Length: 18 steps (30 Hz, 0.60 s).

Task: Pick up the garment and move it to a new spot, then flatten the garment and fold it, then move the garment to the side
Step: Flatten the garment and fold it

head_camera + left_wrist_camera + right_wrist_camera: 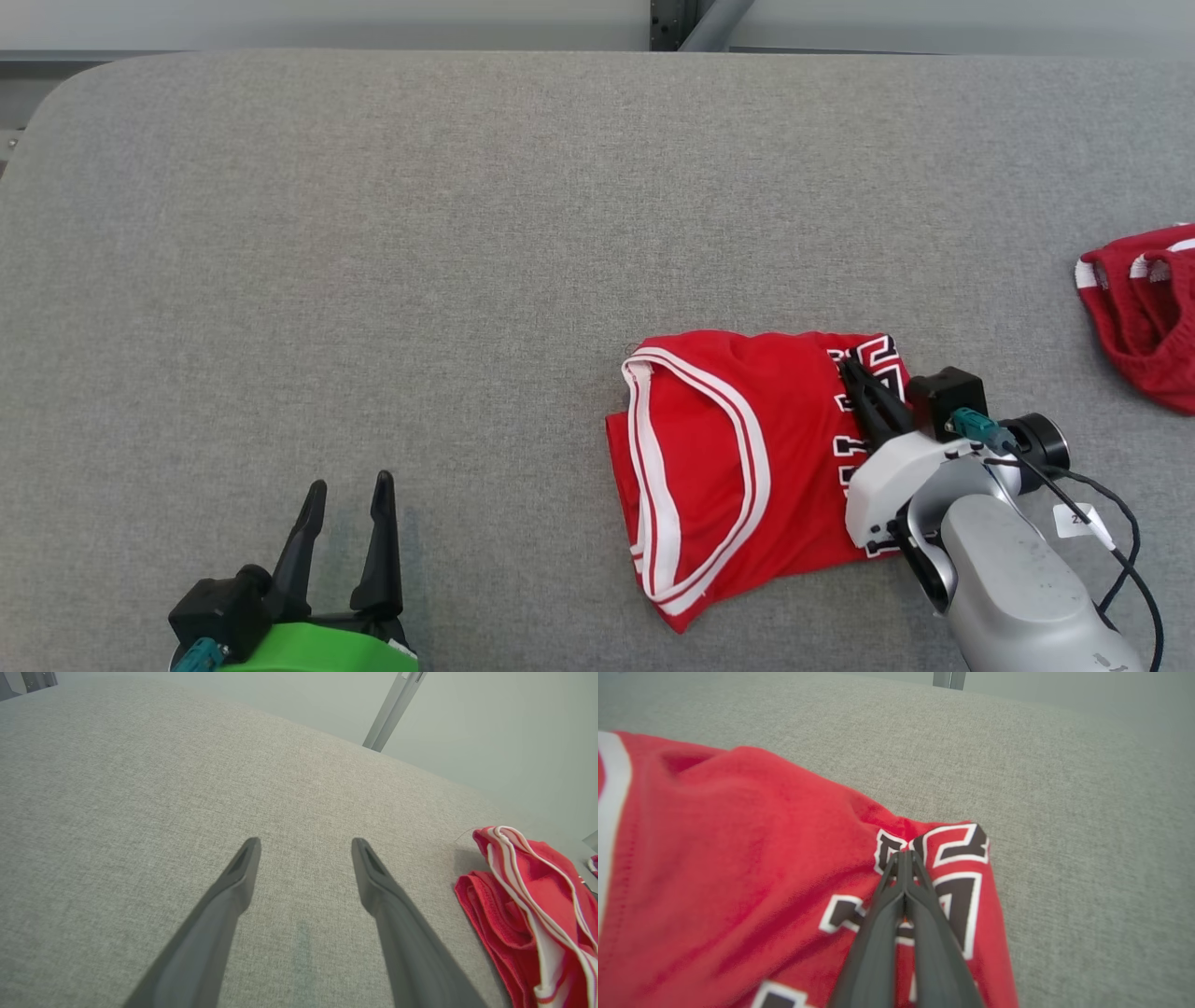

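We note the folded red jersey garment (719, 467), white-trimmed with black lettering, lying front right on the grey fabric tabletop (373, 233). Our right pincer (851, 369) is clenched, tips on its lettered far corner. Our left pincer (347, 485) stands released, well apart at front left.

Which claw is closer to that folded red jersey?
Right. The right gripper is pinched shut on the red jersey at its lettered corner; the left gripper sits open, apart, off to its left.

grey table (373, 233) bears folded red jersey (728, 448), another red garment (1144, 308).
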### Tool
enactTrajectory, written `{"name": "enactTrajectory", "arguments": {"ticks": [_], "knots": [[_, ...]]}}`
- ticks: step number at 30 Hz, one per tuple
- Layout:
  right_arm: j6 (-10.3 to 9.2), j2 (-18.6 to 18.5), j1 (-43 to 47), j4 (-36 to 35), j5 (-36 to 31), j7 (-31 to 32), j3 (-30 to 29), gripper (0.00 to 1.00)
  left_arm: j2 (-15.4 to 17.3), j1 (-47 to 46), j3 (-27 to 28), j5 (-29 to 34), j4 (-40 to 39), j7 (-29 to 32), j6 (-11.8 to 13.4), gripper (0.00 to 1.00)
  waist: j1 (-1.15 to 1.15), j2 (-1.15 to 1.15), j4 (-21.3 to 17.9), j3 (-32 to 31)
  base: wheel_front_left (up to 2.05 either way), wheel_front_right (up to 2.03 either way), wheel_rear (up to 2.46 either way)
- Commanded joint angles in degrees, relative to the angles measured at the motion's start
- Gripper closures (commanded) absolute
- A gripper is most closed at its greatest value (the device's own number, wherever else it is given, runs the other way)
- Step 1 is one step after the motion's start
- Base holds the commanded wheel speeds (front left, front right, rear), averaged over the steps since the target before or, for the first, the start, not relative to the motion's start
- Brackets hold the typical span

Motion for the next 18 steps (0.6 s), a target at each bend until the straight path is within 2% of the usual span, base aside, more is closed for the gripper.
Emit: {"name": "enactTrajectory", "arguments": {"ticks": [1, 2, 3, 4, 5, 6, 11, 18], "knots": [[-0.11, -0.43, 0.12, 0.19, -0.04, 0.18, -0.23, 1.00, 0.25, -0.36, -0.06, 0.48, 0.18, -0.16, 0.05, 0.00, 0.00, 0.59, 0.03, -0.06, 0.00, 0.00, 0.00], [-0.11, -0.53, 0.35, -0.56, -0.21, 0.18, -0.38, 0.95, 0.23, -0.29, 0.01, 0.40, 0.23, -0.16, 0.05, 0.00, 0.00, 0.59, 0.04, -0.19, 0.00, 0.00, 0.00], [-0.11, -0.60, 0.79, -1.50, -0.23, 0.16, -0.72, 0.72, 0.21, -0.11, 0.18, 0.26, 0.24, -0.16, 0.05, 0.00, 0.00, 0.59, 0.04, -0.45, 0.00, 0.00, 0.00], [-0.10, -0.74, 1.37, -2.48, -0.18, 0.16, -1.25, 0.53, 0.20, 0.15, 0.34, 0.17, 0.24, -0.16, 0.05, 0.00, 0.00, 0.59, 0.06, -0.76, 0.00, 0.00, 0.00], [-0.10, -0.91, 2.06, -3.86, -0.33, 0.14, -1.66, 0.19, 0.17, 0.46, 0.72, 0.05, 0.20, -0.16, 0.05, 0.00, 0.00, 0.59, 0.10, -1.13, 0.00, 0.00, 0.00], [-0.10, -1.07, 2.81, -5.46, -0.33, 0.10, -2.35, 0.00, 0.15, 0.81, 1.02, -0.08, 0.21, -0.16, 0.05, 0.00, 0.00, 0.59, 0.12, -1.61, 0.00, 0.00, 0.00], [-0.10, -2.60, 9.30, -15.35, -1.08, 0.10, -5.82, 0.00, 0.08, 2.86, 2.22, -0.20, 0.51, -0.16, 0.05, 0.00, 0.00, 0.59, -0.53, -4.71, 0.00, 0.00, 0.00], [-0.10, -3.12, 22.05, -29.22, -2.02, 0.10, -14.31, 0.00, 0.03, 5.78, 3.08, -0.54, -0.47, -0.15, 0.05, 0.00, 0.00, 0.59, -2.33, -9.08, 0.00, 0.00, 0.00]]}}
